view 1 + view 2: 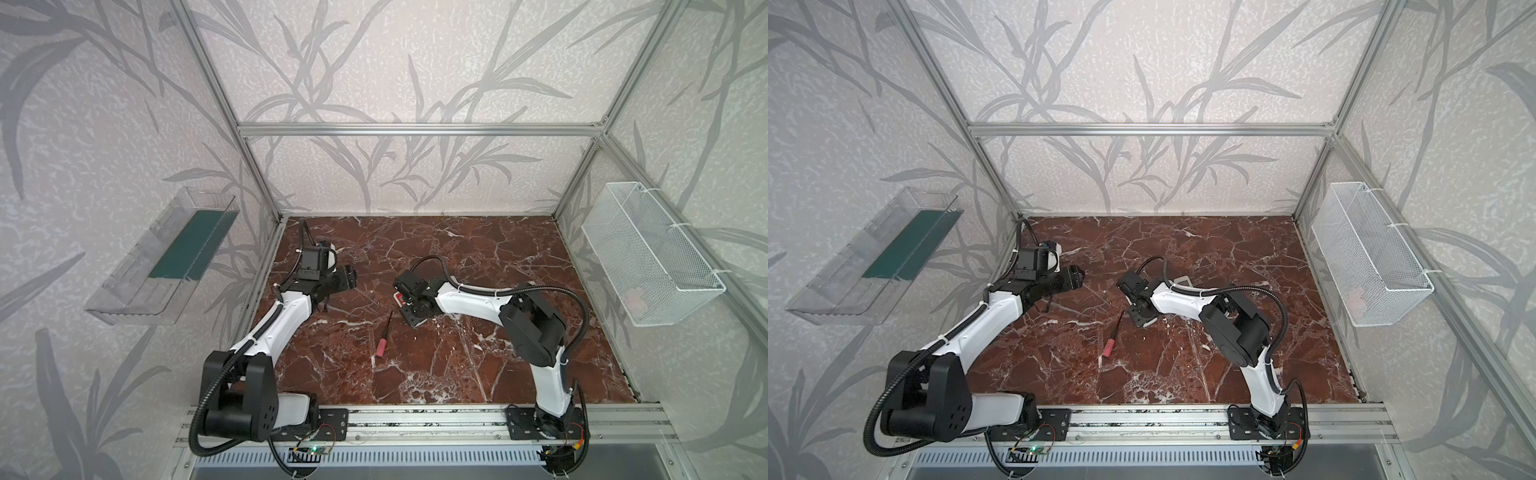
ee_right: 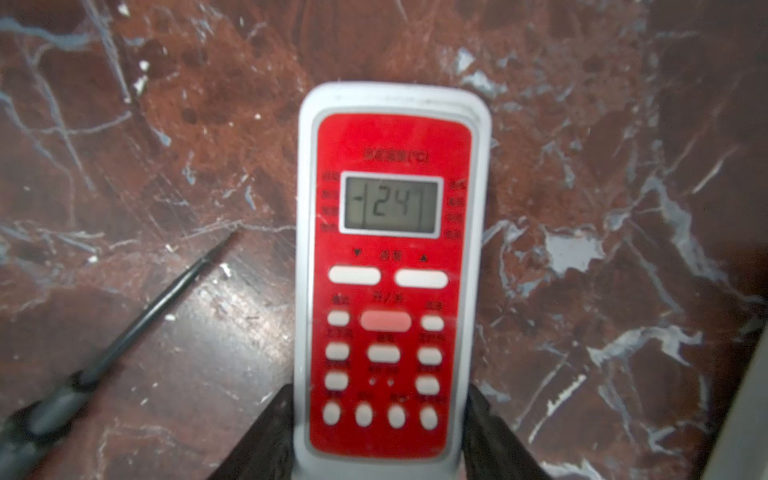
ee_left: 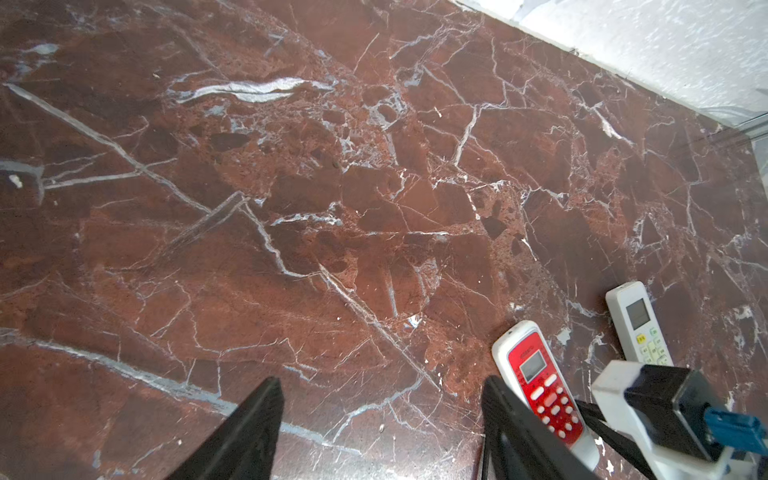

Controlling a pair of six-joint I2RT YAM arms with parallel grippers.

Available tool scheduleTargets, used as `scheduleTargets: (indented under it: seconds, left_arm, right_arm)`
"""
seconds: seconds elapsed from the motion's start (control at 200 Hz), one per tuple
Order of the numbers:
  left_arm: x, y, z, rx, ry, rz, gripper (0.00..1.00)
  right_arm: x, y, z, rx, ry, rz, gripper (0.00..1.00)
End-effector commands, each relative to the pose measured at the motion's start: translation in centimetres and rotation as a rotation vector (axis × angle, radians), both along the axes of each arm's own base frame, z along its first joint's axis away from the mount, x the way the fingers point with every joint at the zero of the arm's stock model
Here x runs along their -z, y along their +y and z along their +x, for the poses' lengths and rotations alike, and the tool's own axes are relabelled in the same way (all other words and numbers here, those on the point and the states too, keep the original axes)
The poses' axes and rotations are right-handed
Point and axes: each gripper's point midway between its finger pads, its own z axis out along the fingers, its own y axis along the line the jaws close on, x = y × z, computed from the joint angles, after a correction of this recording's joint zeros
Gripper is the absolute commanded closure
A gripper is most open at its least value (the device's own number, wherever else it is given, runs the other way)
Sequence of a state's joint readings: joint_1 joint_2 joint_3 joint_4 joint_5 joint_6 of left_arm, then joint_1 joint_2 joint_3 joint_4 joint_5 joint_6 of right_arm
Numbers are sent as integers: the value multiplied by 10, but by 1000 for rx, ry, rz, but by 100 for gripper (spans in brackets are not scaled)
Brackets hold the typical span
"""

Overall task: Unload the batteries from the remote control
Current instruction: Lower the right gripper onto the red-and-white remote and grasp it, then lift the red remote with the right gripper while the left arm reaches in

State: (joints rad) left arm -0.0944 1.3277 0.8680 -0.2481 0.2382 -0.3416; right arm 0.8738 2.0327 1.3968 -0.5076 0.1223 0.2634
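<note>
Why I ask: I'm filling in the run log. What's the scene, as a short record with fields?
red remote: face up on table
right gripper: jaws closed on red remote's button end
left gripper: jaws open, empty, above table
white remote: face up, apart from red remote
screwdriver: lying loose near red remote
batteries: none visible

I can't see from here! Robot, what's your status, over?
Left tool open, empty. Right tool gripping red remote, face up. Batteries not visible. Screwdriver beside it, not touching.
</note>
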Motion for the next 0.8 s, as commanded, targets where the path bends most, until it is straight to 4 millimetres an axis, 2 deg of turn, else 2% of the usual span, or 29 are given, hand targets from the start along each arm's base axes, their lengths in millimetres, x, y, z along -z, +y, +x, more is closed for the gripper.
scheduleTargets:
  seconds: [0.0,0.13,0.175,0.285,0.455,0.495,0.51,0.55,0.796]
  left_arm:
    - [-21,-13,-1,52,-76,-51,23]
    - [-36,-37,-7,149,-136,-144,27]
    - [-40,-46,-9,183,-158,-128,30]
    - [-42,-70,-22,250,-144,-74,29]
    - [-55,-98,-33,236,-127,-270,30]
    - [-60,-103,-32,239,-133,-319,31]
    - [-63,-105,-32,240,-135,-335,31]
    - [-67,-110,-31,243,-129,-369,32]
    - [-88,-130,-23,323,-65,-429,36]
  right_arm:
    - [-21,0,-1,-24,-42,18,45]
    - [-34,-1,2,-9,-79,52,48]
    - [-40,-4,4,18,-103,60,49]
    - [-59,-7,7,71,-172,136,49]
    - [-92,9,5,54,-238,334,50]
    - [-92,13,3,42,-233,364,50]
    - [-105,15,3,36,-248,394,50]
    - [-114,19,1,21,-254,433,50]
    - [-160,39,-5,-63,-300,607,50]
